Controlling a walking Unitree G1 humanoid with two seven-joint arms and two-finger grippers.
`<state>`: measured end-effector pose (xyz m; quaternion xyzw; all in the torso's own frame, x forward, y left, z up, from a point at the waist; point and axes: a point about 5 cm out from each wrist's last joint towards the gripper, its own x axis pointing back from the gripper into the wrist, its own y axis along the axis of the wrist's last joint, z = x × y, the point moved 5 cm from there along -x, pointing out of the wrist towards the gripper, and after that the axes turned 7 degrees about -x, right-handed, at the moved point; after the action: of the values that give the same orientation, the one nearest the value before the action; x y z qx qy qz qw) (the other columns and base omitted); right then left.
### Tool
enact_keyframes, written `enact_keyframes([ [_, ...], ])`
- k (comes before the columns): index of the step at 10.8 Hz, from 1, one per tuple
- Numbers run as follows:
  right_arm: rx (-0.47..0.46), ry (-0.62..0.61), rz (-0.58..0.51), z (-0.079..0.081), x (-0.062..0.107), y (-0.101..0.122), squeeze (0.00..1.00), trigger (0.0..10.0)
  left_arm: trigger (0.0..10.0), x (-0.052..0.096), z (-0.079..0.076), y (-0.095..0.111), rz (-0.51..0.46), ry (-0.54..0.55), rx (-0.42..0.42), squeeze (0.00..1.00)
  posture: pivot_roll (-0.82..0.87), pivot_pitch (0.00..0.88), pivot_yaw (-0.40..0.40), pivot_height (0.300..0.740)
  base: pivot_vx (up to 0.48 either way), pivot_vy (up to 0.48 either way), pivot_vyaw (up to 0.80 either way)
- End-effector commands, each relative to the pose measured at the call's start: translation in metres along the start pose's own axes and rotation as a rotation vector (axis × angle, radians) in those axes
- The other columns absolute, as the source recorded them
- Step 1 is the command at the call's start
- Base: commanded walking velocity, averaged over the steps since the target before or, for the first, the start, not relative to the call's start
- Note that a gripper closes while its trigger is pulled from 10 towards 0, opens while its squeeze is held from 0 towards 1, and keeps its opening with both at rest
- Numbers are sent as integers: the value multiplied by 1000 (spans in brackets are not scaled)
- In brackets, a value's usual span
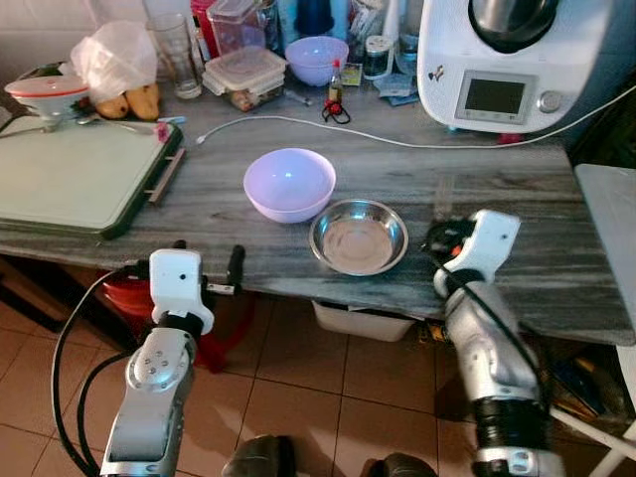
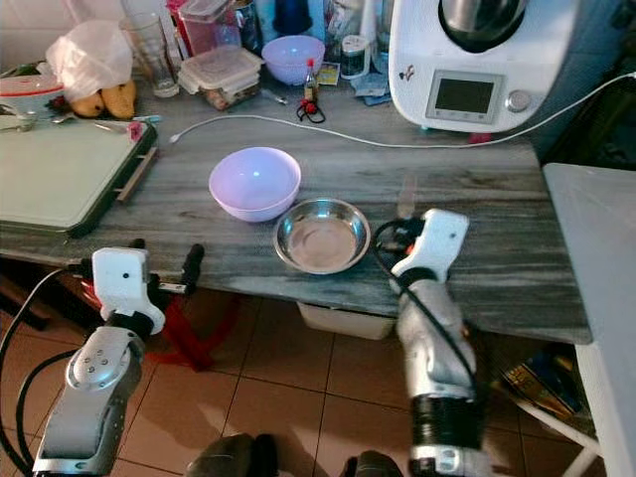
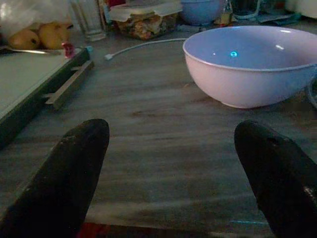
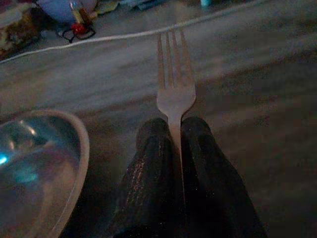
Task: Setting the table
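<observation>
The grey wood-grain surface (image 1: 497, 189) carries one white kitchen machine (image 1: 497, 60) at the rear right; one green-edged board (image 1: 79, 179) at left; two lilac bowls, the near one (image 1: 289, 184) touching one steel bowl (image 1: 358, 237); one white cable (image 1: 298, 121) crosses between. Right end effector (image 4: 173, 134) is closed on one fork (image 4: 174, 84), just right of the steel bowl; left end effector (image 3: 173, 168) is open at the front edge.

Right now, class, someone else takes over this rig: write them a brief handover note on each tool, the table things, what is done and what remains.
Right tool: shut on the fork, tines pointing forward, just right of the steel bowl.
Left tool: open, holding nothing, at the table's near edge, facing the lilac bowl.
Done: both bowls stand side by side on the wooden table.
Left: lay the fork beside the steel bowl and let go.
</observation>
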<state>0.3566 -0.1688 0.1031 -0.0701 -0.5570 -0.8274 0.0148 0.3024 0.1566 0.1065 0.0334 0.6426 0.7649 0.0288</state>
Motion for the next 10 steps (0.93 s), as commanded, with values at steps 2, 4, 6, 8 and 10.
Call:
enact_keyframes([
  [2, -104, -58, 39, -2, -1, -8, 0, 10000, 10000, 2, -3, 2, -3, -27, 5, 0, -8, 107, 59, 740, 0, 0, 0],
  [4, -143, -83, 63, -1, -2, -14, 0, 10000, 10000, 1, -7, 3, -6, -36, 16, 0, -7, 107, 56, 740, 0, 0, 0],
  [6, -157, -87, 62, 2, -6, -14, 0, 10000, 10000, 0, -8, 3, -9, -43, 19, 0, -6, 107, 57, 740, 0, 0, 0],
  [8, -171, -95, 57, 6, -13, -12, 0, 10000, 10000, 0, -9, 3, -8, -48, 19, 0, -4, 106, 58, 740, 0, 0, 0],
  [10, -172, -97, 83, 10, -13, -19, 0, 10000, 10000, 0, -10, 3, -8, -51, 21, 0, -1, 106, 57, 740, 0, 0, 0],
])
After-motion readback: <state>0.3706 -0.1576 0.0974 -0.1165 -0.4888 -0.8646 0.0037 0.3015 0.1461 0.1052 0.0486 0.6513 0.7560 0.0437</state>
